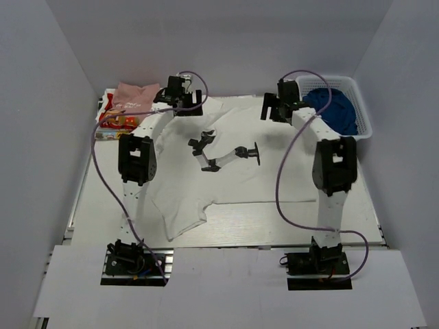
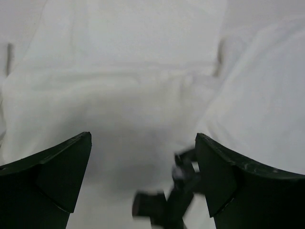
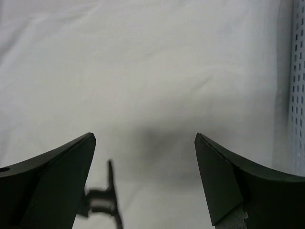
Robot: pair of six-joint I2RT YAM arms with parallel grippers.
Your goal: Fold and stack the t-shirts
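T-shirt, white, spread flat, perhaps lightly creased

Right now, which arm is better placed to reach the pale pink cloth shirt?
Left. The left end effector, open, hovers beside the pale pink cloth shirt; the right end effector is across the large white t-shirt.

We see our left gripper hanging over the rumpled white t-shirt, its dark fingers spread wide. Part of the shirt's black print shows blurred between them.
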